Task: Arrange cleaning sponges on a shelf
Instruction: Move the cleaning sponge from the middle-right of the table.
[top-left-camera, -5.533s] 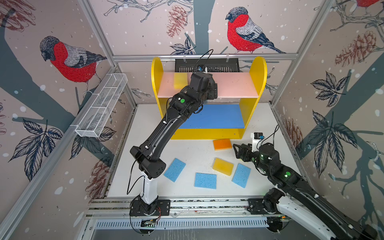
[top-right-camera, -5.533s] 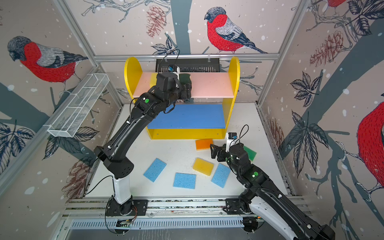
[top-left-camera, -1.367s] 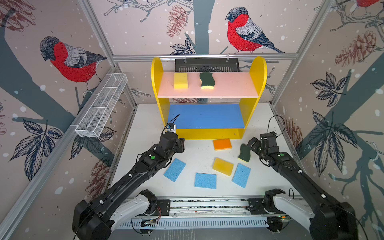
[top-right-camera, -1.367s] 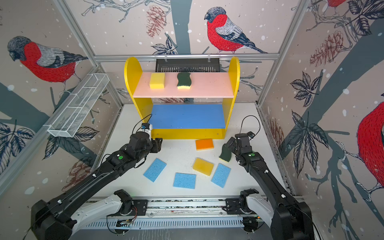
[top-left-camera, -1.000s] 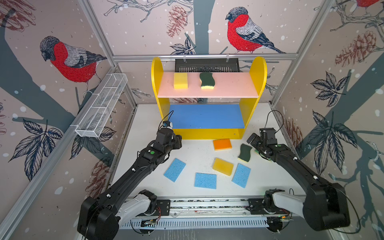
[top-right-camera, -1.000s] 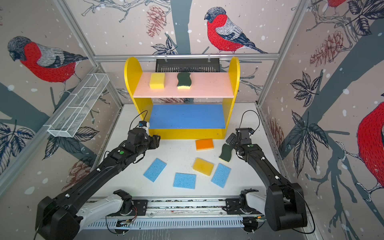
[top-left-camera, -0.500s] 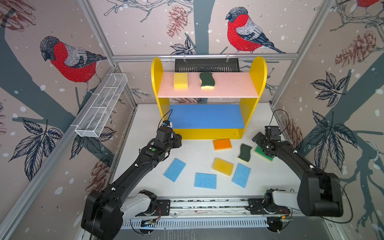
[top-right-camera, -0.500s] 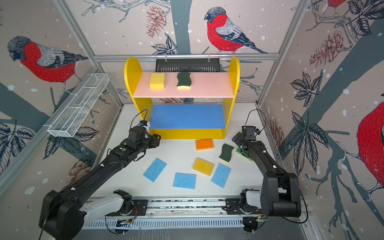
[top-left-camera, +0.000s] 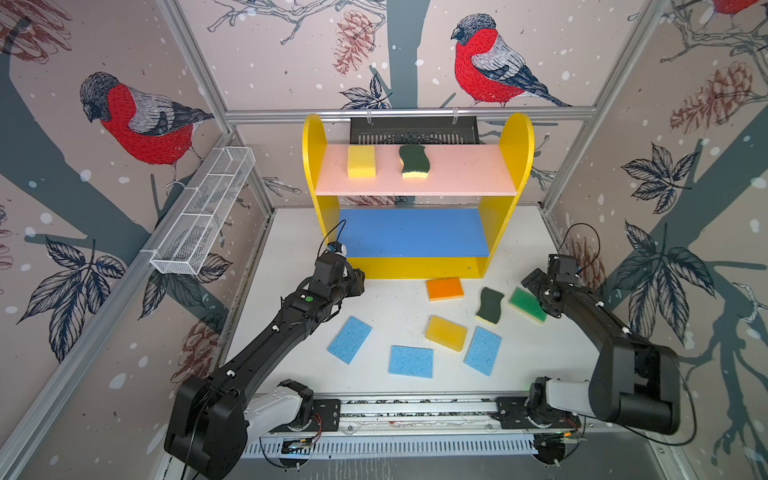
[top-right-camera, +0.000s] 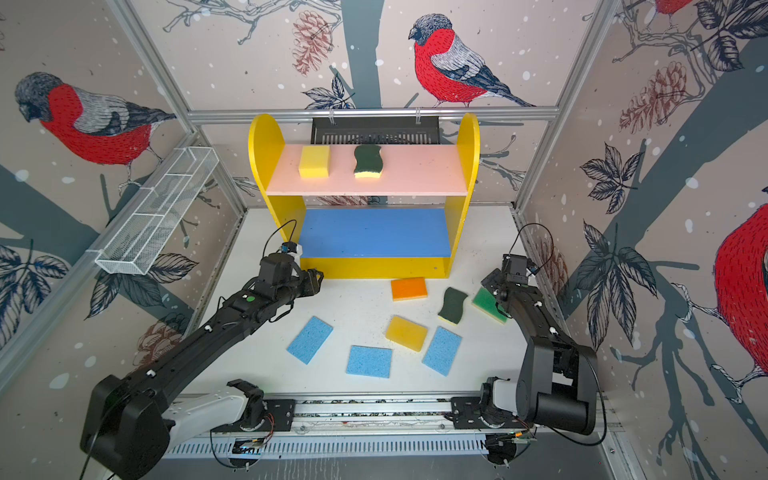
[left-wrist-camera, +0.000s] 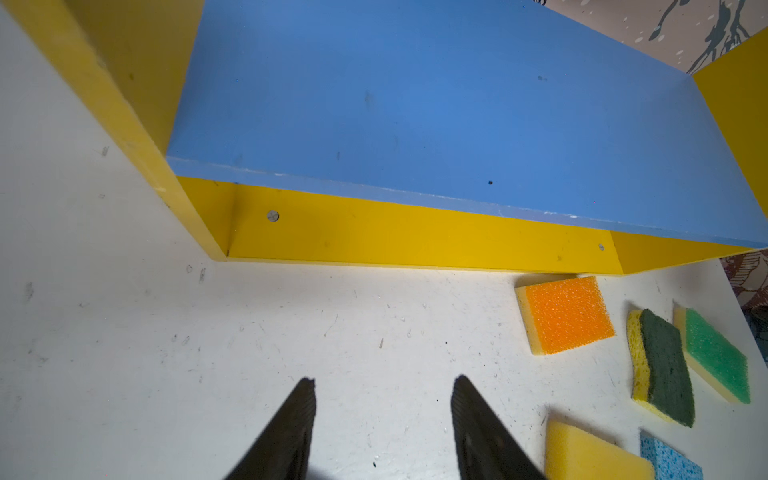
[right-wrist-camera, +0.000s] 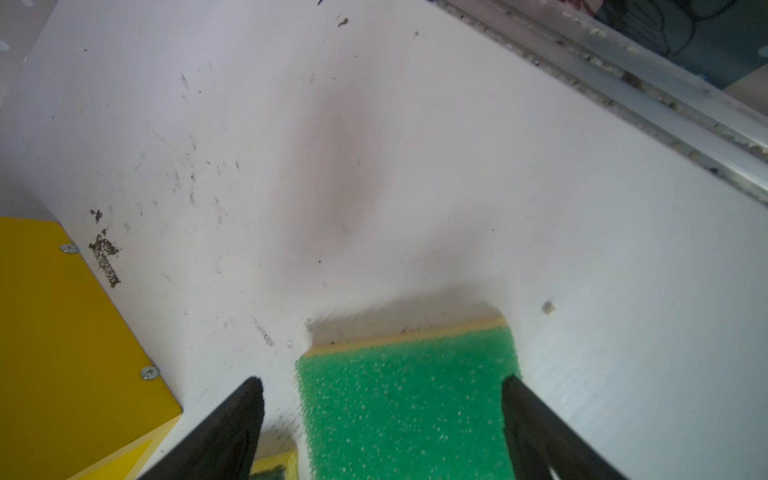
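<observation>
The shelf (top-left-camera: 515, 141) stands at the back. A yellow sponge (top-left-camera: 361, 161) and a wavy dark-green sponge (top-left-camera: 414, 161) lie on its pink board; the blue board (left-wrist-camera: 415, 104) is bare. On the table lie an orange-topped sponge (top-left-camera: 444, 289), a second wavy sponge (top-left-camera: 490, 305), a bright-green-topped sponge (right-wrist-camera: 407, 399), a yellow block (top-left-camera: 446, 332) and three light-blue sponges (top-left-camera: 411, 361). My right gripper (right-wrist-camera: 382, 380) is open, its fingers straddling the bright-green-topped sponge. My left gripper (left-wrist-camera: 382, 380) is open and empty, low over the table by the shelf's left front corner.
A white wire-mesh basket (top-left-camera: 203, 216) hangs on the left wall. A black slotted tray (top-left-camera: 413, 129) hangs behind the shelf. An aluminium frame rail (right-wrist-camera: 623, 95) runs along the table's right edge, close to my right gripper.
My right gripper has swung right, from the wavy sponge on the table to over the bright-green-topped one. The left arm came down from the pink board earlier and is now in front of the shelf.
</observation>
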